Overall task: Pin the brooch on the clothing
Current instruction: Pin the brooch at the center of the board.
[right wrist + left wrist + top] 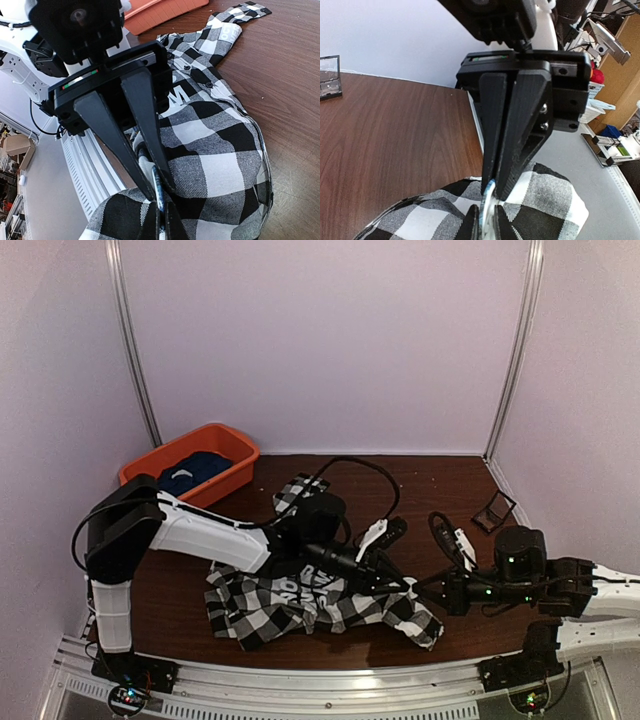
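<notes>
Pale lilac walls (320, 340) all round; dark wood bench (440, 480) underneath. Found checked shirt (260, 610) crumpled directly under both sets of fingers, bulk of it back behind the left fingers (142, 120). Noted orange bin (222, 485) with navy garment (195, 468), well apart from either pair. Spotted clear box (495, 510) behind the right fingers (522, 115). Logged both pairs meeting tip to tip, each pinched shut on the brooch (487, 210), held edge-up; touching cloth or not, cannot tell.

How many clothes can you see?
2. The checked shirt lies crumpled on the table; a dark blue garment sits in the orange bin at the back left. The bin may hide more.
</notes>
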`<state>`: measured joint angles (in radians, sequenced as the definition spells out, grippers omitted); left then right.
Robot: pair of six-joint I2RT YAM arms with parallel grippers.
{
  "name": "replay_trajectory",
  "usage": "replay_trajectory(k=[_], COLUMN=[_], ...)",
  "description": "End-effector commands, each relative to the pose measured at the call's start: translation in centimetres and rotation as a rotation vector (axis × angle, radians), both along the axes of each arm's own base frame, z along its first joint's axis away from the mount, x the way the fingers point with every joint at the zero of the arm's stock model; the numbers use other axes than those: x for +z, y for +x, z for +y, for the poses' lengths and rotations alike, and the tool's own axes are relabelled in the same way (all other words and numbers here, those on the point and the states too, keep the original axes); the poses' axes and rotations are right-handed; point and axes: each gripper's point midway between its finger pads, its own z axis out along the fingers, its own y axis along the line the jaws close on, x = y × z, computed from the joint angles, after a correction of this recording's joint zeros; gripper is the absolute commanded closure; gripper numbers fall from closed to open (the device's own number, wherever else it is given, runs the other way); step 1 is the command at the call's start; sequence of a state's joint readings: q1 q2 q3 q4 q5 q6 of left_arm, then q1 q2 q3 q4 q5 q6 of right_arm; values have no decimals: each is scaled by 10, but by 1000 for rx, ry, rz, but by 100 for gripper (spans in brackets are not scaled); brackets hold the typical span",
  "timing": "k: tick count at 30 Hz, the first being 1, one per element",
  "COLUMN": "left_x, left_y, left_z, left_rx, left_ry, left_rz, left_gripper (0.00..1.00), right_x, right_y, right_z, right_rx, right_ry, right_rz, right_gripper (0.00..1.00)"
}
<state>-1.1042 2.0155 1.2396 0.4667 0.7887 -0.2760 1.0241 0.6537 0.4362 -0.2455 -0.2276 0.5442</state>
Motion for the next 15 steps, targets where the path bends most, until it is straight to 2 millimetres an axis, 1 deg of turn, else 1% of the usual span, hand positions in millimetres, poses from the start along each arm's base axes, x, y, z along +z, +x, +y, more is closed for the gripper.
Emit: replay_trajectory(k=[1,6,8,13,15], left_x=[0,0,1,5,7], left_y=[10,22,24,7,0], left_z=[-9,-8,-6,-6,-5], left_rx=[102,185,197,100,60], left_ry=[29,40,35,-13,-27], left_rz=[-100,-106,-102,-83,-77], left_gripper=[98,99,100,100,100], right_x=[35,37,37,40,41], right_y=[4,3,3,5,7], right_z=[9,11,11,9,8], right_rx=[-1,6,5,-9,-22], right_ry=[94,109,115,120,122], right_rz=[-35,-27,-24,-34,-39], right_gripper=[100,100,100,100,96])
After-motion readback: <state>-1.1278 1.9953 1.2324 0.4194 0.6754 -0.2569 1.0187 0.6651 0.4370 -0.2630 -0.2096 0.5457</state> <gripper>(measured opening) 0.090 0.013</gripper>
